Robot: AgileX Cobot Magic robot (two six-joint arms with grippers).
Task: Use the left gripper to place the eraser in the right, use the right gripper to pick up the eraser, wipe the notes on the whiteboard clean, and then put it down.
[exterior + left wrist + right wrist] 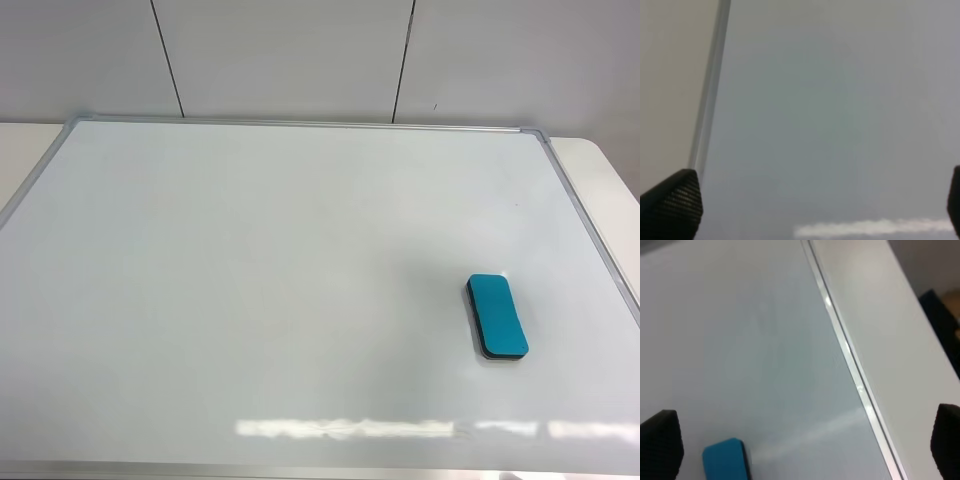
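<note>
The teal-blue eraser (497,316) lies flat on the whiteboard (280,280), in its right half toward the near side, with its dark felt edge showing. It also shows in the right wrist view (726,460), partly cut off. No red notes show on the board. Neither arm appears in the exterior high view. My left gripper (815,210) is open and empty above bare board beside the silver frame (710,95). My right gripper (802,445) is open and empty, above the board next to its frame (850,355), with the eraser beside one fingertip (660,445).
The board lies on a pale table (610,190) that shows past the frame on the right and at the far left corner. A grey panelled wall (300,55) stands behind. A dark object (942,315) lies beyond the table edge in the right wrist view.
</note>
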